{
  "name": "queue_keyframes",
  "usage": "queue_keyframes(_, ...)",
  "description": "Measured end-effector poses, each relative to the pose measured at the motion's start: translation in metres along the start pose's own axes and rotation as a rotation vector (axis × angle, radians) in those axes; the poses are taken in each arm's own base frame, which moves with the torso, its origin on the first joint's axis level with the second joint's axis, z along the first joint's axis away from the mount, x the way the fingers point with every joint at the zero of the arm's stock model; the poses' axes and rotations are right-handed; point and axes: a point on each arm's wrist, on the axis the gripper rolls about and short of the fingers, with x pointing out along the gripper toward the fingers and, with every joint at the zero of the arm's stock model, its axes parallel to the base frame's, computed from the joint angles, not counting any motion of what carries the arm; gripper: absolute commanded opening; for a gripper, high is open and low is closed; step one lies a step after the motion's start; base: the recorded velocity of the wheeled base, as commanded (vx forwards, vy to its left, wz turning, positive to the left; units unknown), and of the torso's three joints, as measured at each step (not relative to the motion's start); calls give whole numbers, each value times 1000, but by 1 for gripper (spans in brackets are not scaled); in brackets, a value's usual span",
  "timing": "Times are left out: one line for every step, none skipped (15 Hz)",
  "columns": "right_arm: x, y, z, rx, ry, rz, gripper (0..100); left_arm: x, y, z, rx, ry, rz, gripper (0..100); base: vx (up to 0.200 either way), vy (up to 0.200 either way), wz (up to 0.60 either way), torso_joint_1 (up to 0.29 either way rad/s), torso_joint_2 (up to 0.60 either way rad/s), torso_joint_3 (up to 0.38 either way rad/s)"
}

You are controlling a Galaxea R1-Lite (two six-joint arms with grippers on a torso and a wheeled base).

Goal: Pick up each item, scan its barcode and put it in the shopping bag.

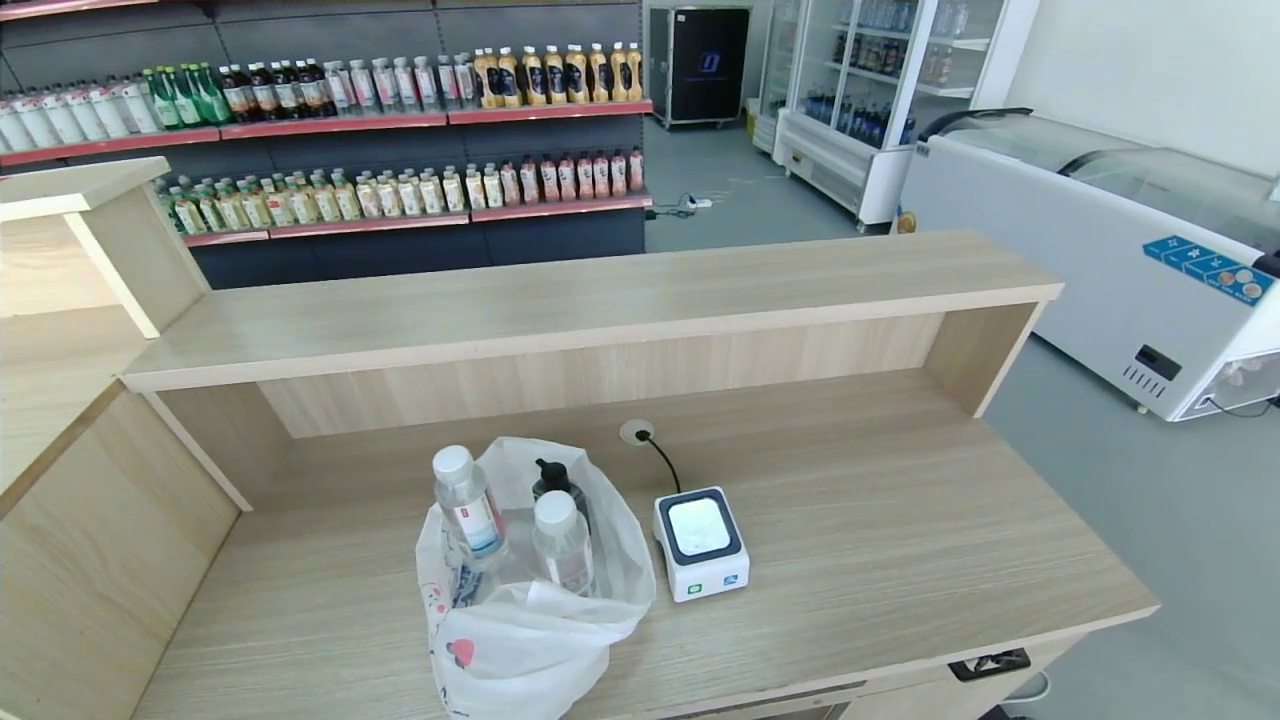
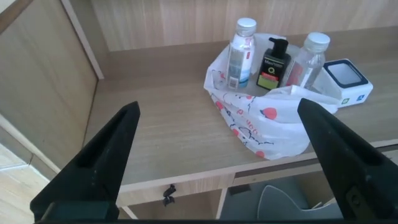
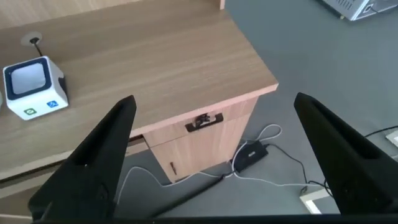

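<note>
A white printed shopping bag slumps on the wooden counter near its front edge. Three items stand upright inside it: a clear bottle with a white cap, a second clear bottle with a white cap and a dark pump bottle. A white barcode scanner sits just right of the bag. My left gripper hangs open, off the counter's front edge, facing the bag. My right gripper is open beyond the counter's front right, above the floor.
A black cable runs from the scanner to a grommet in the counter. A raised shelf walls the back and a wooden panel the left. Drawer handles sit under the front edge. Cables and a power brick lie on the floor.
</note>
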Motion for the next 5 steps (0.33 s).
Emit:
queue_keyframes(-1, 0, -10, 17, -29, -5, 100, 0, 0, 0, 0, 0, 0, 100, 0, 0, 0, 0, 0, 0)
queue_keyframes(-2, 0, -15, 23, -38, -3, 100, 0, 0, 0, 0, 0, 0, 100, 0, 0, 0, 0, 0, 0)
queue_keyframes(-3, 0, -18, 22, -49, 0, 100, 0, 0, 0, 0, 0, 0, 100, 0, 0, 0, 0, 0, 0)
queue_keyframes(-3, 0, -20, 22, -54, 0, 100, 0, 0, 0, 0, 0, 0, 100, 0, 0, 0, 0, 0, 0)
queue_keyframes(-4, 0, -21, 22, -59, 0, 100, 0, 0, 0, 0, 0, 1, 100, 0, 0, 0, 0, 0, 0)
